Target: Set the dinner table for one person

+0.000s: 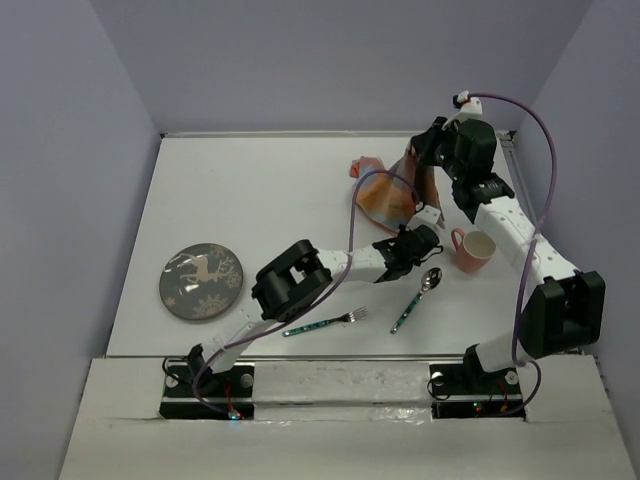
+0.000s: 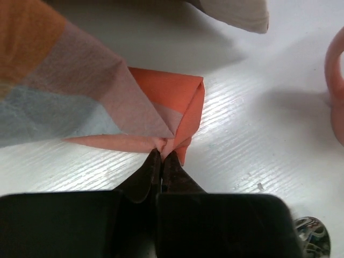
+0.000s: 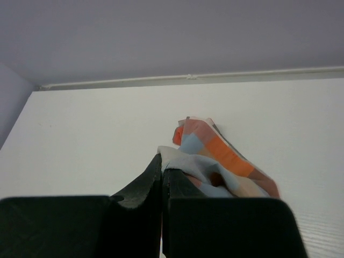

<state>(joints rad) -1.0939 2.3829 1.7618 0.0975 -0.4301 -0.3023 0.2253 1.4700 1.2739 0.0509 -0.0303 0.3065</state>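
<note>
Dinner table (image 1: 270,190) (matte white, rectangular) spans scene beyond arm bases. Near edge: fork (image 1: 326,323), spoon (image 1: 417,298). Mid-table, left gripper (image 2: 161,157) pinched tight on plaid placemat (image 1: 385,200) corner. Farther back, right gripper (image 3: 162,162) clamps its raised edge.

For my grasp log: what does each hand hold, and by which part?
Both hold the plaid placemat: the left hand pinches a bunched corner, the right hand a lifted edge.

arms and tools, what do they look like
The left arm and right arm have white links, black joint housings and black bases. A purple cable loops along each. The left tool and right tool are black, tapering to thin tips.
</note>
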